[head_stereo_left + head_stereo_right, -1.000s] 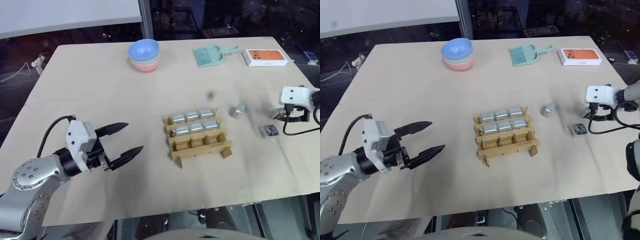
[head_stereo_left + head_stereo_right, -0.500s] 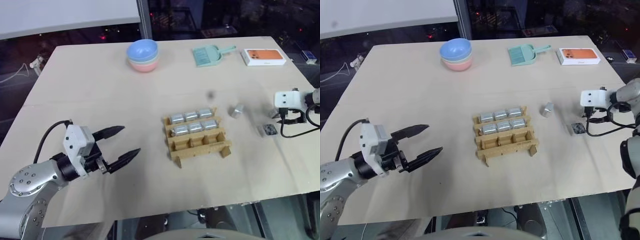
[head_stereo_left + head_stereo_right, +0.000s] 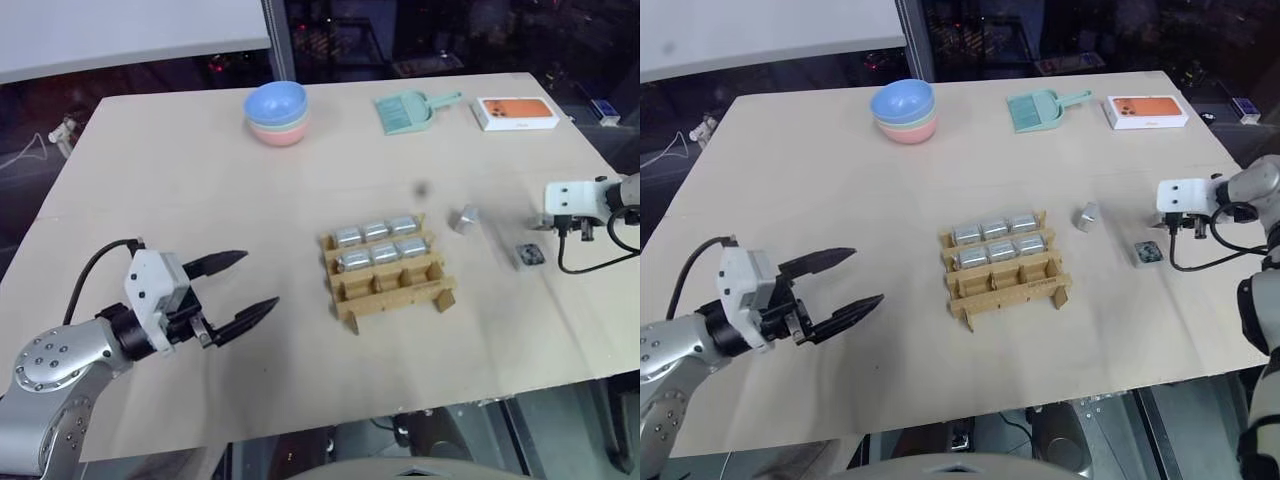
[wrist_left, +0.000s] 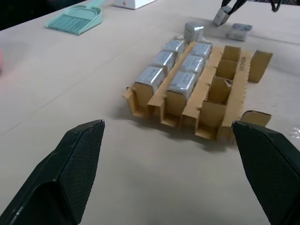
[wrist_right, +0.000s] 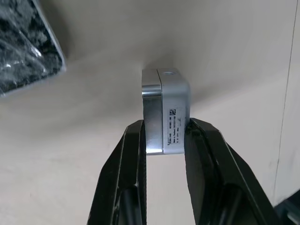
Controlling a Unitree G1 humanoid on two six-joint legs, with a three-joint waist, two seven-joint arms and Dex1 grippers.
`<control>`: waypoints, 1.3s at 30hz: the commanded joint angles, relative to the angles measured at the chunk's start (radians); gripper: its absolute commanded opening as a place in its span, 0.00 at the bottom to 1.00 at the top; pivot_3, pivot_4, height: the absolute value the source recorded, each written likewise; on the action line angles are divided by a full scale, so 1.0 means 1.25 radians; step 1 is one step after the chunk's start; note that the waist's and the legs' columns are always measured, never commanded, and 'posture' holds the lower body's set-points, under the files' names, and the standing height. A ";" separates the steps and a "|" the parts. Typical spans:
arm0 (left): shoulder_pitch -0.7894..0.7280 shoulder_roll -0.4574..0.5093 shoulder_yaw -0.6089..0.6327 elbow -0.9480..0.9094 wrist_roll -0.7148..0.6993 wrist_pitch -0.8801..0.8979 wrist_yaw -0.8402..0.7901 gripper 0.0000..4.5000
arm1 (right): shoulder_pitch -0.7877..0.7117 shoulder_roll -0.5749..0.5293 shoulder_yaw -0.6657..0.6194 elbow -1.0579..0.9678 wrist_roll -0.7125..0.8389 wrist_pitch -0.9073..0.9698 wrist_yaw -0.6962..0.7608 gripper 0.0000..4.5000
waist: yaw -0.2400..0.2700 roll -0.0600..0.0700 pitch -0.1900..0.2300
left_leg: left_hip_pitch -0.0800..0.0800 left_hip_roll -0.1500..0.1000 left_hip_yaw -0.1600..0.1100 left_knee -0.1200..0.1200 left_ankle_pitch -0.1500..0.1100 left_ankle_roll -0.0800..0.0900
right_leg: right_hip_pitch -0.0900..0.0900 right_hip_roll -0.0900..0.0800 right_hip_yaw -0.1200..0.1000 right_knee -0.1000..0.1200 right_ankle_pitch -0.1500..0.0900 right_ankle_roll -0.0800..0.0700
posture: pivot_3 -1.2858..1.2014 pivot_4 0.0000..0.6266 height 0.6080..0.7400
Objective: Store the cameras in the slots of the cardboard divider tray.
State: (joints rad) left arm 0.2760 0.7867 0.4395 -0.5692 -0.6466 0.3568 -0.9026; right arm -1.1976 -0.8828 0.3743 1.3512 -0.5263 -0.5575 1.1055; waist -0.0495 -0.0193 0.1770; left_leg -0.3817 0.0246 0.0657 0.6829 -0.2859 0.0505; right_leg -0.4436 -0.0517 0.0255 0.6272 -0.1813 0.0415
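The cardboard divider tray (image 3: pixel 396 298) stands mid-table; its two far rows hold several silver cameras (image 3: pixel 376 243) and its near row of slots is empty. One loose camera (image 3: pixel 466 218) sits to the tray's right. Another camera (image 3: pixel 529 255) lies flat, dark face up, further right. By the right table edge, my right gripper (image 5: pixel 166 127) is shut on a silver camera (image 5: pixel 171 93) that rests on the table. The dark-faced camera (image 5: pixel 26 42) lies close beside it. My left gripper (image 3: pixel 255 282) hovers open and empty, left of the tray, pointing toward it.
Stacked blue and pink bowls (image 3: pixel 277 110), a teal dustpan (image 3: pixel 408 112) and a white-and-orange phone box (image 3: pixel 514 113) line the far side. A black cable (image 3: pixel 585 262) loops from my right wrist over the table near the right edge.
My right gripper has closed from open onto the camera by the right edge. The left arm has kept still; the head view has shifted slightly.
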 commanded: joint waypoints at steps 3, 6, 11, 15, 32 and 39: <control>-0.021 0.028 0.037 0.001 0.004 -0.013 -0.020 1.00 | -0.090 0.017 -0.048 -0.039 0.071 -0.051 0.108 0.14 | -0.002 0.001 0.001 | -0.001 0.000 0.000 0.000 0.000 0.000 | -0.001 0.000 0.000 0.000 0.000 0.000 | 0.52 0.24 1.00; -0.028 0.034 0.046 0.002 -0.001 -0.009 -0.026 1.00 | -0.123 0.055 -0.111 -0.064 0.174 -0.014 0.259 0.14 | -0.002 0.001 0.001 | -0.001 0.001 0.000 0.000 0.000 0.000 | -0.001 0.000 0.000 0.000 0.000 0.000 | 0.52 0.24 1.00; -0.031 0.055 0.073 0.007 -0.011 0.000 -0.053 1.00 | -0.128 0.112 -0.127 -0.197 0.320 0.141 0.403 0.14 | 0.003 0.001 0.001 | -0.001 0.003 -0.003 0.000 0.000 0.000 | -0.001 0.000 -0.002 0.000 0.001 0.001 | 0.52 0.24 1.00; -0.033 0.097 0.105 0.008 -0.040 0.025 -0.098 1.00 | -0.021 0.112 -0.037 -0.559 0.593 0.437 0.407 0.14 | 0.009 0.002 0.001 | -0.003 0.003 -0.005 0.000 0.000 0.000 | -0.002 -0.001 -0.003 0.000 0.000 -0.001 | 0.52 0.24 1.00; -0.078 0.136 0.065 0.020 -0.035 0.067 -0.135 1.00 | 0.092 0.183 0.090 -1.271 0.701 1.232 0.218 0.14 | 0.016 0.003 0.002 | -0.011 0.001 -0.014 0.002 0.001 -0.002 | -0.005 -0.002 -0.012 -0.001 0.001 -0.001 | 0.52 0.24 1.00; -0.073 0.134 0.068 0.017 -0.033 0.068 -0.136 1.00 | 0.091 0.200 0.163 -1.264 0.643 1.214 0.156 0.14 | 0.015 0.003 0.002 | -0.011 -0.001 -0.014 0.002 0.001 -0.002 | -0.005 -0.003 -0.012 -0.001 0.001 -0.001 | 0.52 0.24 1.00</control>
State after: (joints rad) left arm 0.1849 0.9534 0.5065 -0.5341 -0.6883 0.4493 -1.0685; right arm -1.0711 -0.6345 0.5811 -0.2163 0.2875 0.9754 1.3120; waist -0.0302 -0.0154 0.1795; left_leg -0.3959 0.0234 0.0481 0.6850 -0.2851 0.0485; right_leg -0.4504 -0.0548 0.0103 0.6262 -0.1800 0.0413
